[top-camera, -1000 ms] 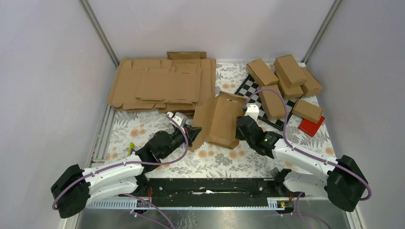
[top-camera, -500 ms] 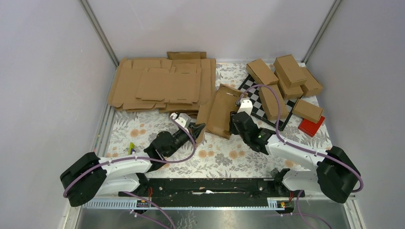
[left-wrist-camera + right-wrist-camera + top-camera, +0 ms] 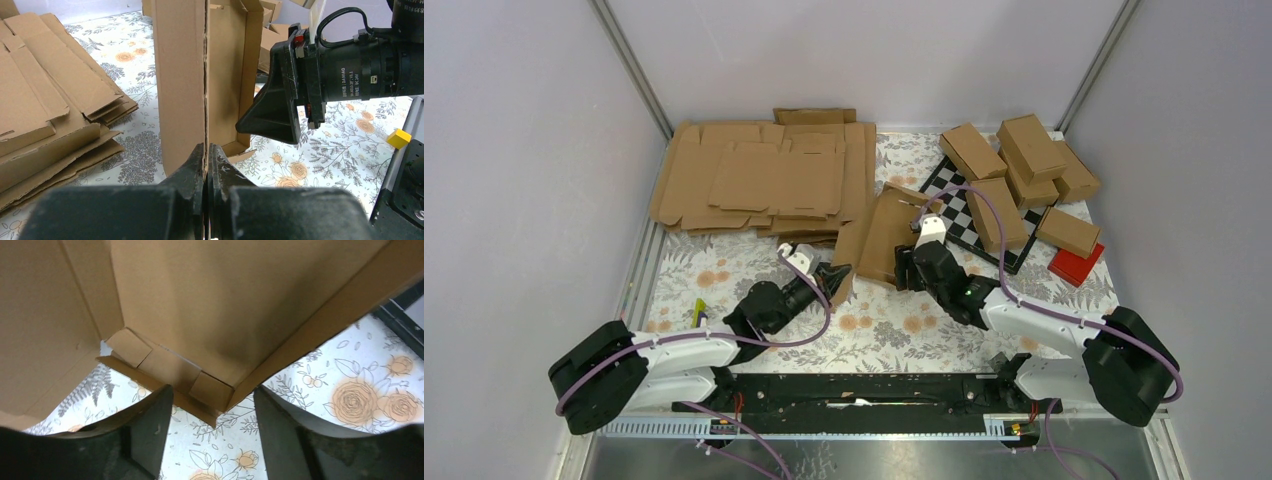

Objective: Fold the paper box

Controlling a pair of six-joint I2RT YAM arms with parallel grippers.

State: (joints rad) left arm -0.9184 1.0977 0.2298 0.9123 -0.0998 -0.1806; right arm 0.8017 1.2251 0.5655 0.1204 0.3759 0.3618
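The paper box [image 3: 879, 238] is a half-formed brown cardboard piece standing on edge, tilted, at the middle of the floral table. My left gripper [image 3: 838, 272] is shut on its near panel edge; in the left wrist view the jaws [image 3: 206, 150] pinch the thin cardboard wall [image 3: 180, 75]. My right gripper [image 3: 902, 268] is at the box's right side. In the right wrist view it [image 3: 212, 400] stands open, its fingers [image 3: 150, 422] apart on either side of the box's lower corner [image 3: 210, 300] without touching it.
A thick pile of flat cardboard blanks [image 3: 764, 180] lies at the back left. Several folded cartons [image 3: 1024, 165] sit at the back right over a checkerboard [image 3: 954, 195], with a red box [image 3: 1076, 264] beside them. A small yellow block [image 3: 398, 138] lies near the right arm.
The box is still standing tilted on edge in about the same place. My right gripper has moved left with it and has spread its jaws wider. The left stays shut.
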